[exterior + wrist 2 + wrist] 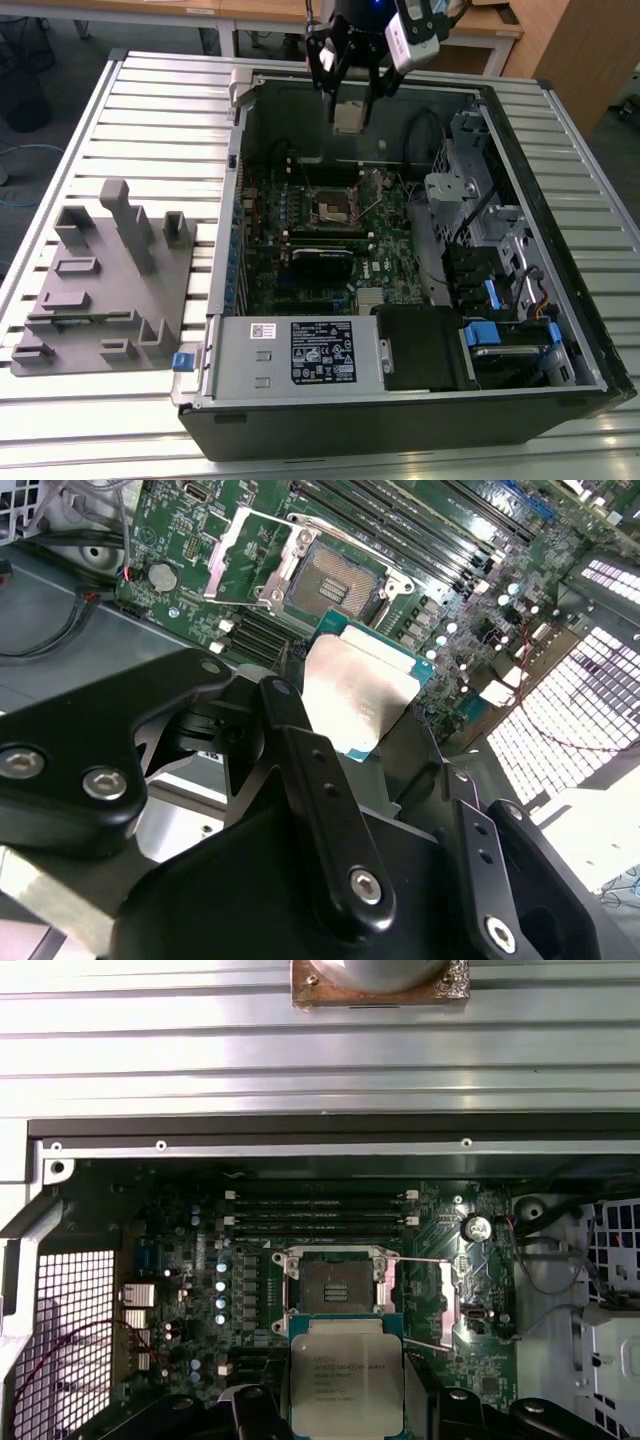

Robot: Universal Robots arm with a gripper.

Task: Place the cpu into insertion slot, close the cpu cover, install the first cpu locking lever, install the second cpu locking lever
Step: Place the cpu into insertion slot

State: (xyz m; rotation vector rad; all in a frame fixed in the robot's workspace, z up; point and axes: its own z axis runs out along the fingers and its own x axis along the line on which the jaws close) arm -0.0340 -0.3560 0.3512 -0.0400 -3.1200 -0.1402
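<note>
Ribbed metal table (60, 100) supports the whole setup. An open computer case (560, 300) lies on it with the side panel off, and it encloses the insertion slot (332, 207).

A grey fixture tray (100, 280) rests outside the case, well apart from the insertion slot, toward the exterior view's left. A grey labelled power supply box (300, 352) sits between the insertion slot and the case's near wall. The green motherboard (300, 260) surrounds the insertion slot on all sides.

The gripper (349, 108) hangs above the insertion slot, jaws clamped on two opposite edges of the cpu (349, 118). The cpu cover (222, 565) stands swung open, hinged at one side of the insertion slot, leaving the dark contact field exposed. The cpu is clear of the insertion slot, with its metal face visible in both wrist views.
</note>
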